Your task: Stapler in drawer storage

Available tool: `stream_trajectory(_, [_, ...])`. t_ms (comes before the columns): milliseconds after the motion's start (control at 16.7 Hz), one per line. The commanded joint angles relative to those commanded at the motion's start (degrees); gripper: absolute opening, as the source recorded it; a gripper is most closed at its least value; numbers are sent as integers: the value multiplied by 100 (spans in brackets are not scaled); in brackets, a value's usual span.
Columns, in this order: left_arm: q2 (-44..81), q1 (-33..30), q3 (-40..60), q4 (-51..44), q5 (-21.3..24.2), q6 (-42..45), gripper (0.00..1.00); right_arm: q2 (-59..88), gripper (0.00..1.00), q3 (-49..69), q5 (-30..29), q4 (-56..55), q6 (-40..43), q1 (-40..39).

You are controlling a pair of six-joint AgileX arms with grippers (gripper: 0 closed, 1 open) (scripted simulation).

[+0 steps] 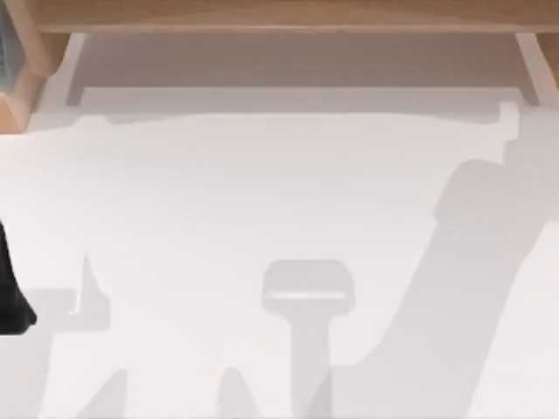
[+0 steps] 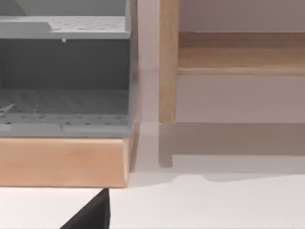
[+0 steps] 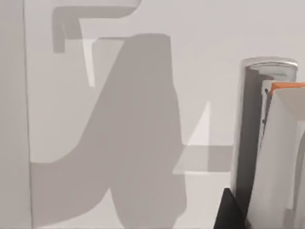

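The stapler (image 3: pixel 255 143) is a whitish-grey bar with a rounded end and a dark line, up close in the right wrist view and well above the white table. A white and orange part overlaps it. My right gripper (image 3: pixel 229 212) shows as a dark finger pressed against the stapler's lower end. The grey drawer unit (image 2: pixel 64 100) with perforated floors sits on a wooden base at the table's far left (image 1: pixel 7 44). My left gripper (image 2: pixel 90 217) is a dark tip in front of that base, and sits at the table's left edge (image 1: pixel 10 301) in the top view.
A wooden shelf (image 1: pixel 279 16) runs along the back of the table (image 1: pixel 262 192). One of its legs (image 2: pixel 168 62) stands just beside the drawer unit. Arm shadows fall across the right and middle of the table.
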State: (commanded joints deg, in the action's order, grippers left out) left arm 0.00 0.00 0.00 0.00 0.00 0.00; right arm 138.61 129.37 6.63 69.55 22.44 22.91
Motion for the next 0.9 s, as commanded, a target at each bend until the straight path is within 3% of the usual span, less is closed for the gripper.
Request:
stream_trajectory(300, [0,0,0,0,0,0,100,-427,0,274,518,-46,51,257])
stream_trajectory(720, [0,0,0,0,0,0,100,241,0,-348,-296,-123,-114,-46])
stream_trajectory(900, [0,0,0,0,0,0,100,311,0,-408,-387,-102,-120,-37])
